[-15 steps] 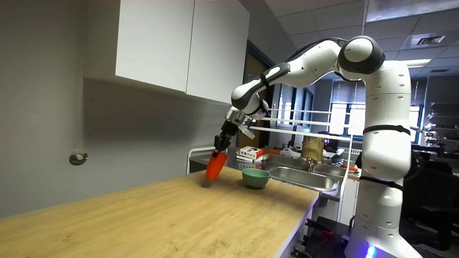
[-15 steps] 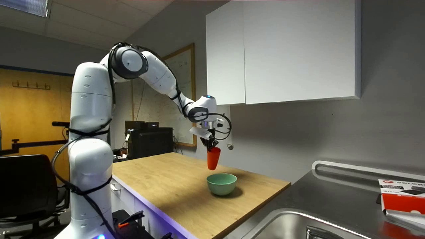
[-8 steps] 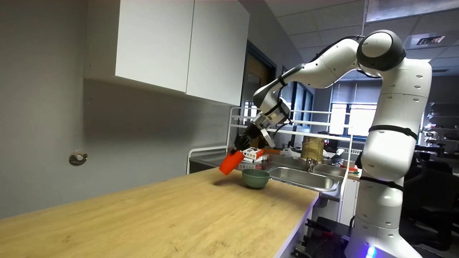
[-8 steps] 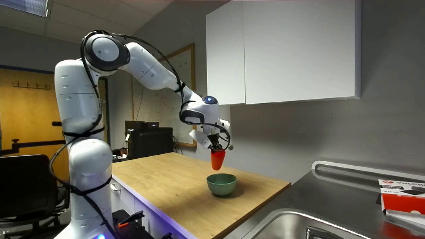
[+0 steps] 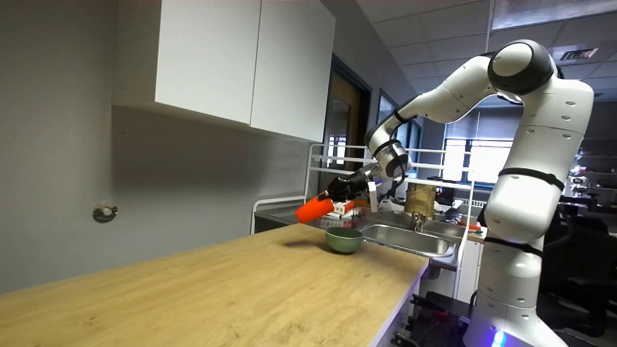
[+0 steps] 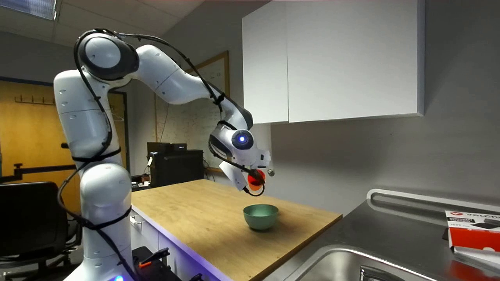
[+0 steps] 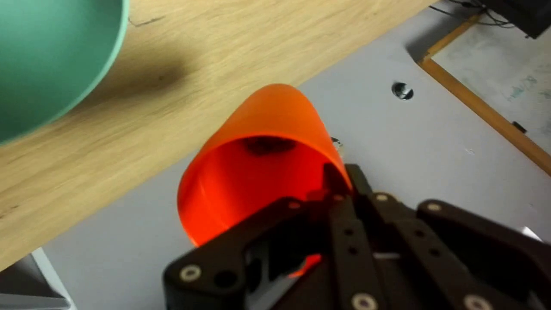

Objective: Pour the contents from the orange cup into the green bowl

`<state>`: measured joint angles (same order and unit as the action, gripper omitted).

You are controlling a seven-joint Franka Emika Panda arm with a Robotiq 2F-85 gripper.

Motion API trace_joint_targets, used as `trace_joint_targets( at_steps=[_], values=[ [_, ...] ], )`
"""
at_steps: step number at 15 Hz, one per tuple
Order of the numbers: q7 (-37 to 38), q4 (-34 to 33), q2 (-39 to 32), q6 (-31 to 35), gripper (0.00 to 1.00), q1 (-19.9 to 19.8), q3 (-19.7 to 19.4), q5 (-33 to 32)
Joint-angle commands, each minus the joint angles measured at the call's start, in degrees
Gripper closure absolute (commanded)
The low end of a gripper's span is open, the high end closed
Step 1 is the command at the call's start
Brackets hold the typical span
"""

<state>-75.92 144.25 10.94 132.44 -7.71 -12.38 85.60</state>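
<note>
My gripper [image 7: 345, 175] is shut on the rim of the orange cup [image 7: 275, 110], with one finger inside and one outside. In an exterior view the orange cup [image 5: 314, 210] is tilted close to horizontal, its base pointing away and slightly down, its mouth toward my gripper [image 5: 326, 195]. In an exterior view the mouth of the cup [image 6: 253, 186] faces the camera. A dark patch [image 7: 267, 145] shows deep inside the cup. The green bowl [image 5: 343, 241] stands upright on the table, below and beside the cup; it also shows in an exterior view [image 6: 261, 217] and the wrist view [image 7: 51, 64].
The wooden table [image 5: 231, 289] ends near a steel sink [image 5: 409, 239] and dark counter. A white wall cabinet [image 6: 332, 58] hangs above the table. A white rail [image 5: 277, 199] stands at the counter's edge. A red and white box [image 6: 474, 230] lies on the counter.
My gripper has moved back toward the robot base with the cup. The cup has tipped from steep to nearly horizontal, its mouth turning toward the base, and is slightly higher. The bowl has not moved.
</note>
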Motion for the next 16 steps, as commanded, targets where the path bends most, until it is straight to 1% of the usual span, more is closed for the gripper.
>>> trace_joint_targets(
  at_steps=[1,5,10,12,16],
  values=[
    [-8.5,2.1,-0.6,-10.3,0.98,-3.0,-2.2,6.9],
    [-15.1,4.7,-4.4,-22.9,0.98,-7.1,-5.1,10.9],
    [-21.8,5.9,-12.2,-40.4,0.98,-11.8,-8.7,12.8],
    [-23.4,5.3,-15.2,-46.4,0.98,-12.9,-9.2,12.9],
    [-26.1,4.0,-19.4,-54.5,0.98,-13.6,-9.2,13.1]
  ],
)
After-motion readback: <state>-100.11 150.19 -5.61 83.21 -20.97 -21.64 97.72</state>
